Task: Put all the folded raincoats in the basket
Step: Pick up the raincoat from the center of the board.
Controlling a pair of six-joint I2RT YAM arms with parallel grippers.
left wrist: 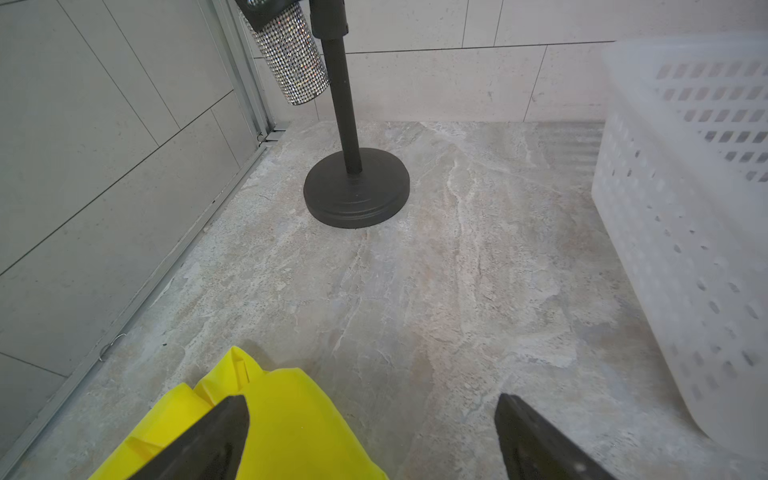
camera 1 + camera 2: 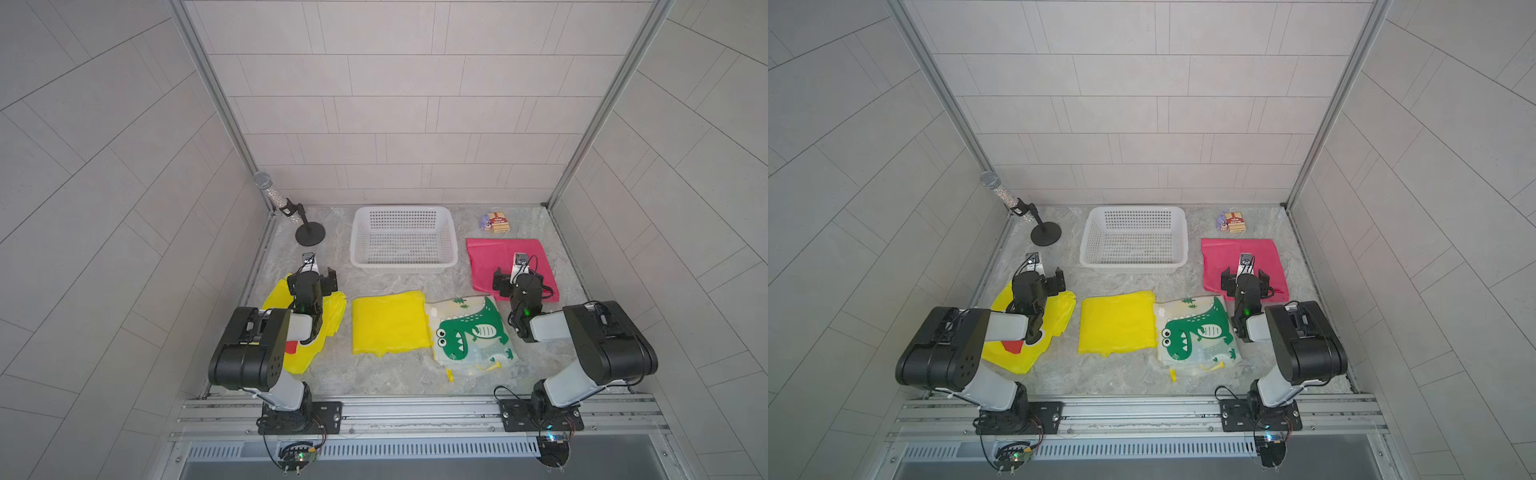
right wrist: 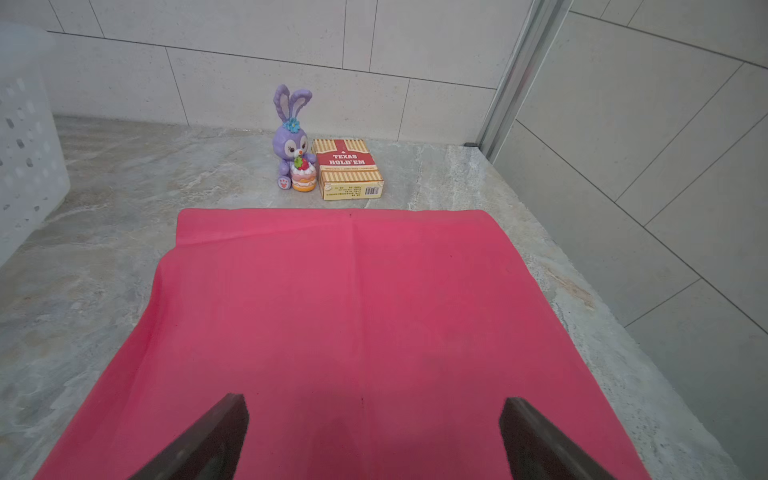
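Both claws gape wide, gripping nothing: left claw above the duck-yellow raincoat, right claw above the pink raincoat; marbled worktop (tiled walls around); empty basket at the back, folded yellow raincoat in front.

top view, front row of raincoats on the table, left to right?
Yellow duck raincoat partly under the left arm → plain yellow folded raincoat → dinosaur-print raincoat, whose edge overlaps the plain yellow one.
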